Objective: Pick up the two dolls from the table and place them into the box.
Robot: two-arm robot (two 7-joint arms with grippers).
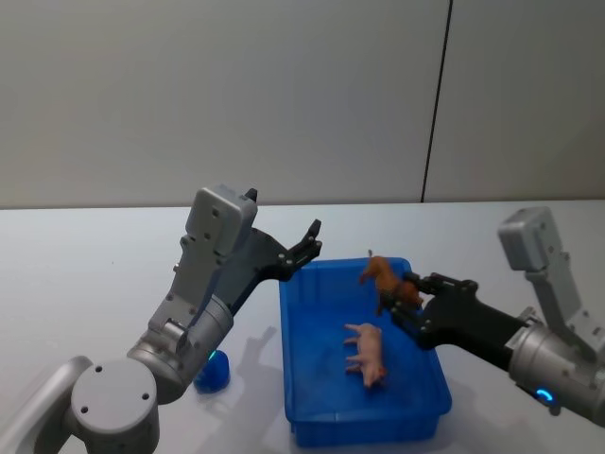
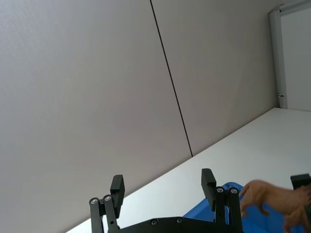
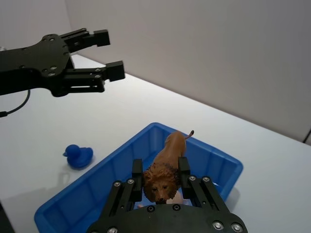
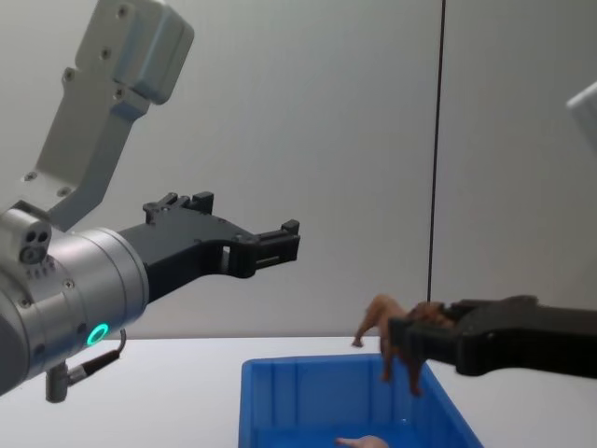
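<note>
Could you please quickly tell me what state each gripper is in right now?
Left gripper: open, empty, in the air beside the blue bin.
Right gripper: letting go of the brown lion toy, above the bin.

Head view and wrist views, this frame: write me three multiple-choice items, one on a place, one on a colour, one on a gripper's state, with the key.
1. Where is the pink doll relative to the box?
A. beside it
B. inside, on its floor
C. balanced on its rim

2. What colour is the toy duck on the table?
A. yellow
B. red
C. blue

3. What is the right gripper doing?
A. open, empty
B. letting go of the brown doll
C. shut on the toy duck

Key:
1 B: the pink doll lies on the box floor.
2 C: it matches the box's blue.
3 B: its fingers are letting go of the brown doll at its head end above the box. The left gripper is open and raised to the box's left.
</note>
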